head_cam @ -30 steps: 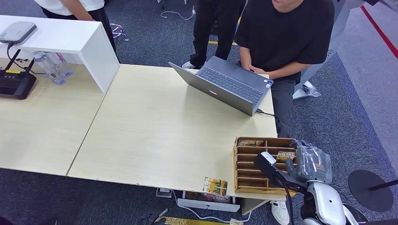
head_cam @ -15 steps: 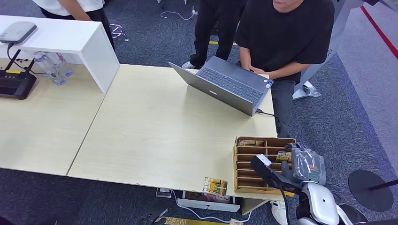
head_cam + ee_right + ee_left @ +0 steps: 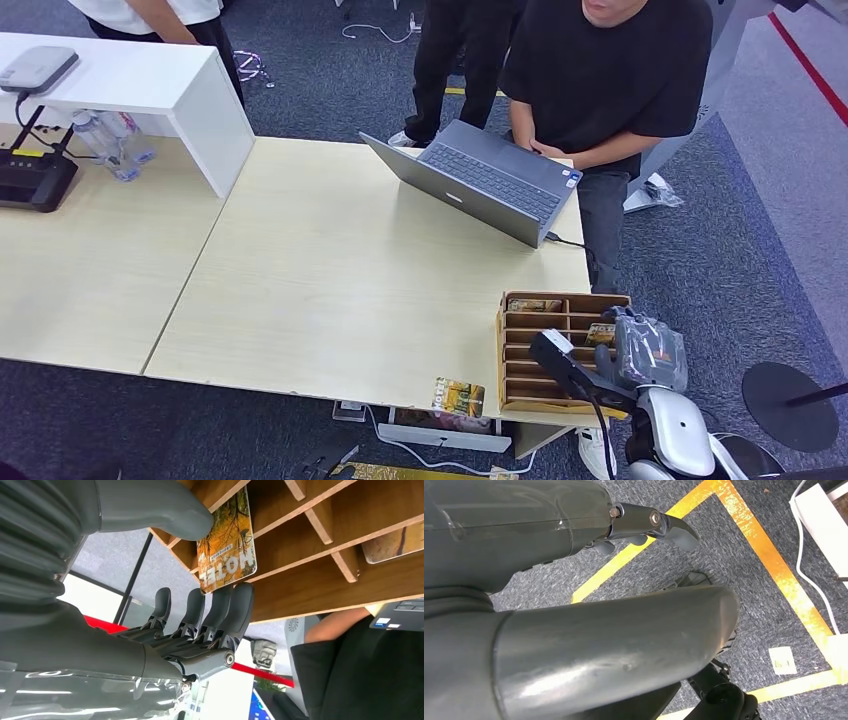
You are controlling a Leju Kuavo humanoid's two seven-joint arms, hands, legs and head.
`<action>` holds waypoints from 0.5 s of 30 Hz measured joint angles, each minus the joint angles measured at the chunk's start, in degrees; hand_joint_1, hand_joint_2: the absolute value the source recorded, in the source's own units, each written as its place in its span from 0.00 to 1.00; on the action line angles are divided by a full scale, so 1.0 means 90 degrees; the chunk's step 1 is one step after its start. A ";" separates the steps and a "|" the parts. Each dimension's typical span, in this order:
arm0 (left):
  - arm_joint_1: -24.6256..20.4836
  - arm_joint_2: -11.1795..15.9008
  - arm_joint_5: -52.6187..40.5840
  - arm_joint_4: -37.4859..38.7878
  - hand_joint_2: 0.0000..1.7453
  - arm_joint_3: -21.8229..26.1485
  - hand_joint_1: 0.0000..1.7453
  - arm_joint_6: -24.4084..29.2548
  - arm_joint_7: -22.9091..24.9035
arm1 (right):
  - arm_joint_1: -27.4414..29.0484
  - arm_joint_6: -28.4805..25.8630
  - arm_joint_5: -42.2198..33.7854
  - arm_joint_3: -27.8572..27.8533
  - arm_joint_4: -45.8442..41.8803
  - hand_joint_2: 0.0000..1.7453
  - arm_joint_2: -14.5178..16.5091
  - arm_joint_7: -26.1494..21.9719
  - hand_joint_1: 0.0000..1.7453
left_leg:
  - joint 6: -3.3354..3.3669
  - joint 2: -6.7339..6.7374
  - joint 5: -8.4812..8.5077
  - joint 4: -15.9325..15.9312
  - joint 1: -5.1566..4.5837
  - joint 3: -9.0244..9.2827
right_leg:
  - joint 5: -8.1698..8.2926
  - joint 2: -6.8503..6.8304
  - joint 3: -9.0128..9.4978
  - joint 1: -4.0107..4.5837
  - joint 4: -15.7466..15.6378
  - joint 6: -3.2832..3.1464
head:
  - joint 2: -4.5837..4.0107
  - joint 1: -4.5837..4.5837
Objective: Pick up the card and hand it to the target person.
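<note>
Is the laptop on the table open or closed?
Open. The laptop has its lid tilted back, with the keyboard showing toward the person standing behind it.

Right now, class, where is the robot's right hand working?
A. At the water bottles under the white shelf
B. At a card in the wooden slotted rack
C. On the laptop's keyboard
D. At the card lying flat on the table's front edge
B: the right wrist view shows the right hand with its thumb and fingers on either side of an orange card standing in the wooden rack, at the table's near right corner.
</note>
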 joint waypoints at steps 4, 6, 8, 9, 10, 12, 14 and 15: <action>-0.0001 0.0000 0.0000 0.0000 0.00 -0.0035 0.00 0.0000 0.0000 | -0.0012 0.0000 -0.0007 0.0041 0.0016 1.00 0.0007 0.0001 0.55 | 0.0000 0.0000 0.0000 0.0000 0.0000 0.0000 | 0.0000 0.0000 0.0000 0.0000 0.0000 0.0000 | 0.0000 -0.0001; -0.0001 0.0000 0.0000 0.0000 0.00 -0.0043 0.00 0.0000 0.0000 | -0.0016 0.0001 -0.0008 0.0044 0.0022 1.00 0.0009 0.0001 0.57 | 0.0000 0.0000 0.0000 0.0000 0.0000 0.0000 | 0.0000 0.0000 0.0000 0.0000 0.0000 0.0000 | 0.0000 -0.0001; -0.0001 0.0000 0.0000 0.0000 0.00 -0.0047 0.00 0.0000 0.0000 | -0.0017 0.0002 -0.0010 0.0045 0.0025 1.00 0.0009 0.0001 0.60 | 0.0000 0.0000 0.0000 0.0000 0.0000 0.0000 | 0.0000 0.0000 0.0000 0.0000 0.0000 0.0000 | 0.0000 -0.0001; -0.0001 0.0000 0.0000 0.0000 0.00 -0.0048 0.00 0.0000 0.0000 | -0.0016 0.0004 -0.0010 0.0045 0.0025 1.00 0.0009 0.0001 0.62 | 0.0000 0.0000 0.0000 0.0000 0.0000 0.0000 | 0.0000 0.0000 0.0000 0.0000 0.0000 0.0000 | 0.0000 -0.0001; -0.0001 0.0000 0.0000 0.0000 0.00 -0.0049 0.00 0.0000 0.0000 | -0.0016 0.0005 -0.0010 0.0045 0.0025 1.00 0.0009 0.0000 0.64 | 0.0000 0.0000 0.0000 0.0000 0.0000 0.0000 | 0.0000 0.0000 0.0000 0.0000 0.0000 0.0000 | 0.0000 0.0000; -0.0001 0.0000 0.0000 0.0000 0.00 -0.0052 0.00 0.0000 0.0000 | -0.0016 0.0011 -0.0010 0.0045 0.0025 1.00 0.0008 0.0001 0.67 | 0.0000 0.0000 0.0000 0.0000 0.0000 0.0000 | 0.0000 0.0000 0.0000 0.0000 0.0000 0.0000 | 0.0000 0.0000; -0.0001 0.0000 0.0000 0.0000 0.00 -0.0054 0.00 0.0000 0.0000 | -0.0016 0.0022 -0.0009 0.0045 0.0025 1.00 0.0005 0.0001 0.72 | 0.0000 0.0000 0.0000 0.0000 0.0000 0.0000 | 0.0000 0.0000 0.0000 0.0000 0.0000 0.0000 | 0.0000 -0.0001; -0.0001 0.0000 0.0000 0.0000 0.00 -0.0055 0.00 0.0000 0.0000 | -0.0016 0.0028 -0.0008 0.0045 0.0025 1.00 0.0004 0.0001 0.73 | 0.0000 0.0000 0.0000 0.0000 0.0000 0.0001 | 0.0000 0.0000 0.0000 0.0000 0.0000 0.0000 | 0.0000 0.0000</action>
